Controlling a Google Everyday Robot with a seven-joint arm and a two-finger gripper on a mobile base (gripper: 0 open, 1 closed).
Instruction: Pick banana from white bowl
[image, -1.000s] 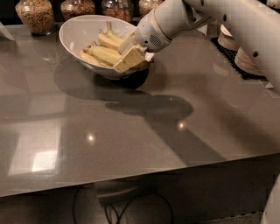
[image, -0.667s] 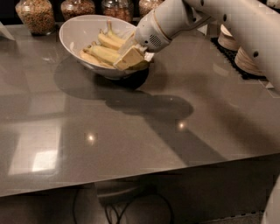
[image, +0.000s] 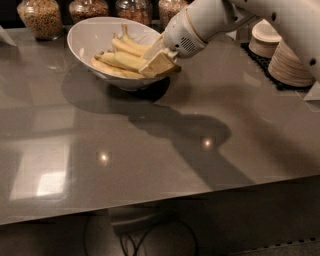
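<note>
- Gripper (image: 159, 66): you have it low at the rim of the white bowl (image: 85, 40), on the side nearer the right edge of the view. It is tipped down and inward over the lip. The white arm (image: 220, 17) comes in from the upper right.
- Gripper state: shut. The tip reads as one pale wedge against the fruit, so treat a hold as unconfirmed.
- Task item: the bananas (image: 122, 59) lie in a loose fan inside the white bowl, none lifted clear. The bowl stands on the grey surface (image: 150, 160), toward its far left part.
- Governing relation: the bananas lie to the view's left of the gripper, touching or just beside its tip.
- Long axis: their long axes run roughly across the view, and the near ends point toward the gripper. In my judgement you are meeting them end-on, not across the middle.
- Judgement: a lift from here would have to clear the slanted rim directly under the wrist.
- Nearer arm: one arm only, so no choice arises.
- Surroundings: glass jars (image: 42, 17) stand behind the bowl, and stacks of pale paper bowls (image: 295, 62) sit on a black mat (image: 265, 70) well apart to the right.
- Writing: no brand, label or lettering is readable on any item.
</note>
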